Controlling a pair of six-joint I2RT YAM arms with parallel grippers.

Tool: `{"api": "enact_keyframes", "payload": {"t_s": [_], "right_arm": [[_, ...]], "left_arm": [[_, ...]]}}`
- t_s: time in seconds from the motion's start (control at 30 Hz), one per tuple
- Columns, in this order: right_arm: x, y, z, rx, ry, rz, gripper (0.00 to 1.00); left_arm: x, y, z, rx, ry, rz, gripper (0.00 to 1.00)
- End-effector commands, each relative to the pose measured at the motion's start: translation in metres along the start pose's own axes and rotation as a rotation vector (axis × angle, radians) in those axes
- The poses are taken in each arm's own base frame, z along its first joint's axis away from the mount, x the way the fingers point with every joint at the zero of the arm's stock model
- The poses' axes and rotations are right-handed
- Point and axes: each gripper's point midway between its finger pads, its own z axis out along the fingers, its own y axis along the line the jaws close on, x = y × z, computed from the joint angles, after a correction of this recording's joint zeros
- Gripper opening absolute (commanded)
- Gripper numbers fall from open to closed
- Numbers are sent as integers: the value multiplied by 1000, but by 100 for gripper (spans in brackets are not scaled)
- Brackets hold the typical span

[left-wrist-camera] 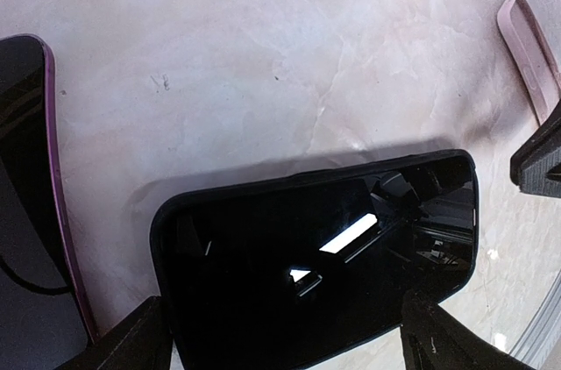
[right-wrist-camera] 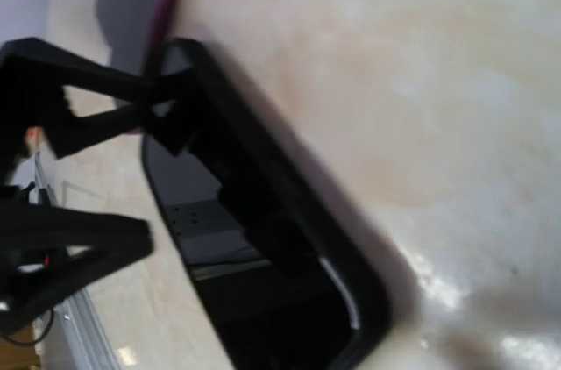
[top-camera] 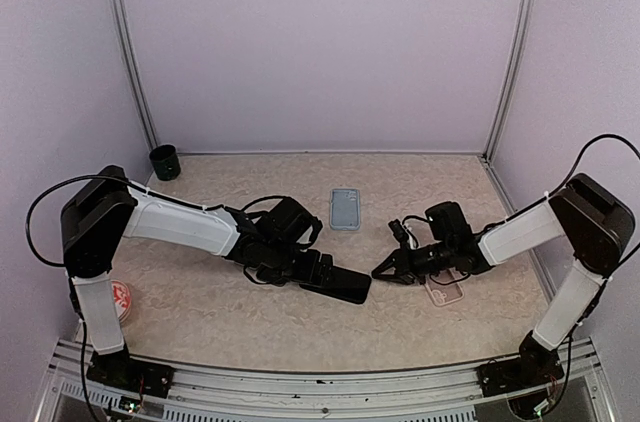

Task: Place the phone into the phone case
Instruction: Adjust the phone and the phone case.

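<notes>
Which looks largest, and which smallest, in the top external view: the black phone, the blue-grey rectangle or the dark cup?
1. black phone and blue-grey rectangle: they look alike, and the phone is partly covered, so no ranking between them.
2. dark cup: slightly smaller.

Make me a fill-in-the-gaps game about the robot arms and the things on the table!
1. The left gripper clamps a glossy phone coloured ____.
2. The right gripper is ____ (open or shut).
3. The translucent pink phone case lies under the ____ arm.
4. The small dark round cup stands in the back ____ corner.

Missing words: black, shut, right, left.
</notes>
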Motion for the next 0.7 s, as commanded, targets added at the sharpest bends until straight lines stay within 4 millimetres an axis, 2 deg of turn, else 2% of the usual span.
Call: {"api": "enact_keyframes", "payload": {"t_s": [0.0, 0.1, 0.23, 0.43, 0.67], "right_arm": [[-14, 10, -10, 12, -36, -38, 13], [-22, 2, -13, 103, -56, -53, 24], [-19, -3, -10, 151, -43, -57, 34], [-9, -16, 4, 198, -6, -44, 34], [0, -15, 25, 200, 39, -60, 32]], "left_arm": [[11, 0, 3, 11, 44, -3, 88], [11, 0, 4, 13, 45, -3, 88], [12, 0, 6, 13, 48, -5, 88], [12, 0, 8, 15, 51, -8, 88], [13, 1, 8, 14, 53, -9, 88]]}}
